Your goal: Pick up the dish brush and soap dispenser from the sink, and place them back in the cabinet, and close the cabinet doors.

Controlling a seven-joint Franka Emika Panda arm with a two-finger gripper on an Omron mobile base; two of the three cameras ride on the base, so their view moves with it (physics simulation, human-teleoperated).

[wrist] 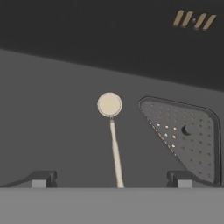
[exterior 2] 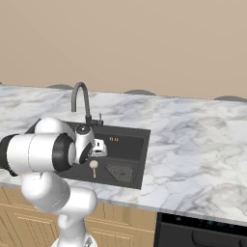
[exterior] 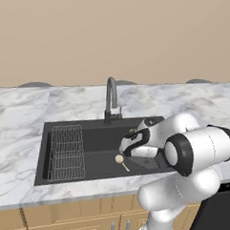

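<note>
While the claw [wrist: 111, 178] hangs well above the sink [exterior: 93, 147] floor, its two dark fingertips [wrist: 41, 178] stand spread wide with nothing between them. In the hand view the tips rise at the lower left and lower right, and the handle of the dish brush [wrist: 112, 131] runs up between them without touching either.

The dish brush lies flat on the black basin floor. Its round cream head points away from the claw toward the rear wall of the basin; its thin pale handle points back toward the claw. In the left base view the dish brush [exterior: 121, 161] lies just in front of the white hand, near the front wall of the sink. In the right base view the dish brush [exterior 2: 93, 166] lies just below the hand, handle toward the front edge.

A perforated drain plate [wrist: 186, 135] with a dark central hole sits in the basin floor just beside the brush head, apart from it. A wire grid rack [exterior: 66, 151] occupies the left end of the basin, well apart from the brush. The dark gooseneck faucet [exterior: 111, 100] stands upright behind the sink on the marbled table [exterior: 20, 126]. Tan drawer fronts [exterior: 82, 220] run below the table edge.
</note>
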